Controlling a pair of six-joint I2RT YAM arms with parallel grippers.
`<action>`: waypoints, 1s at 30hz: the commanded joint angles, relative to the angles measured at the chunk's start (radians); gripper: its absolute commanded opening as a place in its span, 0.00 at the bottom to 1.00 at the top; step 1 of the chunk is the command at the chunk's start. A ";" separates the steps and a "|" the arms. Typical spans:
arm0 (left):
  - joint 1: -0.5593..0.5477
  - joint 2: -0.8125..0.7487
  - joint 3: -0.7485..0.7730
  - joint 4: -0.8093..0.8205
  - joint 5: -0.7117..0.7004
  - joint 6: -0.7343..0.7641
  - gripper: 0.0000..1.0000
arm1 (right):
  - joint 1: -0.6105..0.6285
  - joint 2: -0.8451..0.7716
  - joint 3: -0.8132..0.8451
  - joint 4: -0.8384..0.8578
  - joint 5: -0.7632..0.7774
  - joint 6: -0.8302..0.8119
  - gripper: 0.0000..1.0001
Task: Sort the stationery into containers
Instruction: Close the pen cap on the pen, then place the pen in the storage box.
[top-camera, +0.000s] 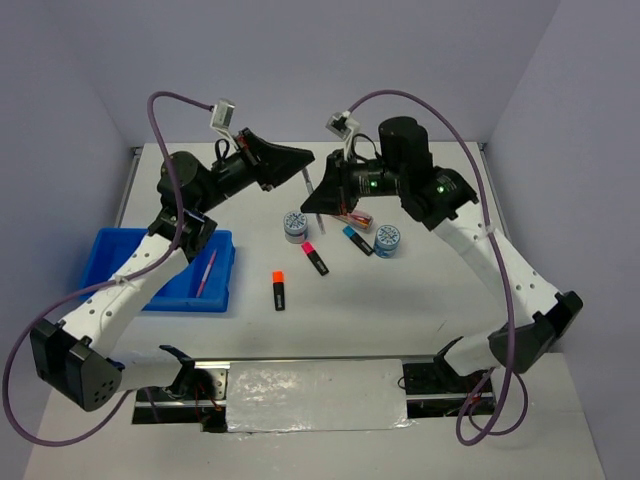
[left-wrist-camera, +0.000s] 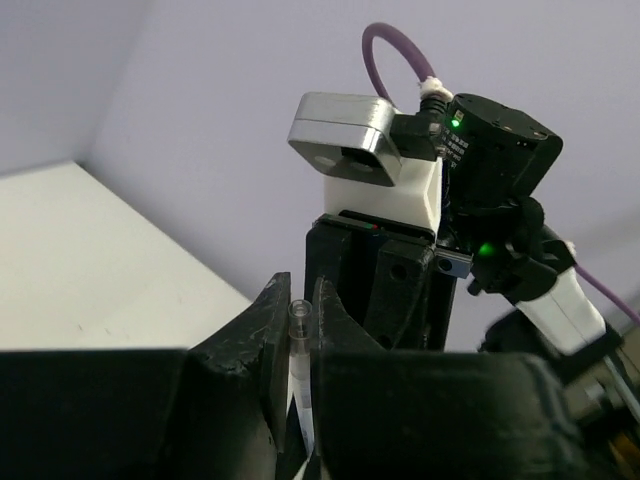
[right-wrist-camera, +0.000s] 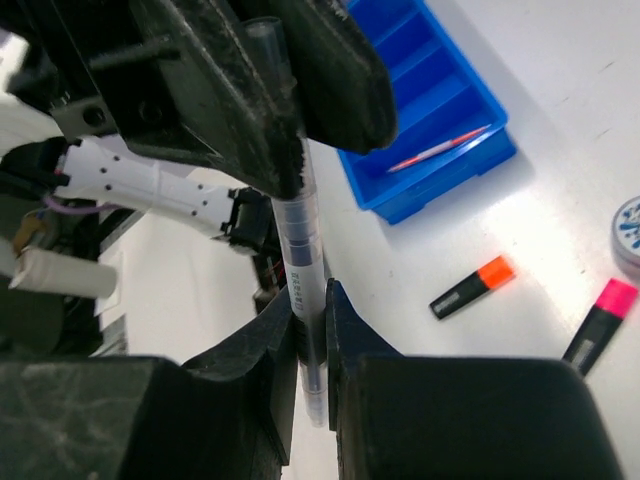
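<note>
Two grippers are clamped on one grey pen (right-wrist-camera: 300, 250), held above the table (top-camera: 420, 300) at 12 o'clock from its centre: the left gripper (left-wrist-camera: 298, 325) at one end, the right gripper (right-wrist-camera: 312, 315) near the other. At 9 o'clock the blue tray (top-camera: 108, 250) is seen, a pink pen (top-camera: 207, 272) lying in its right-hand compartment.

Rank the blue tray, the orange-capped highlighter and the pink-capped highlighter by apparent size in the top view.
1. Blue tray: by far the largest.
2. Orange-capped highlighter and pink-capped highlighter: they look alike in size, so they are not ranked against each other.
</note>
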 joint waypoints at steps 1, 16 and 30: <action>-0.187 -0.027 -0.142 -0.112 0.168 0.011 0.00 | -0.056 0.073 0.319 0.242 0.100 0.005 0.00; -0.305 -0.090 -0.082 -0.378 -0.017 0.154 0.20 | -0.051 -0.066 0.116 0.234 0.086 -0.041 0.00; -0.174 -0.038 0.108 -0.212 0.008 0.093 0.40 | 0.021 -0.255 -0.173 0.188 0.105 -0.040 0.00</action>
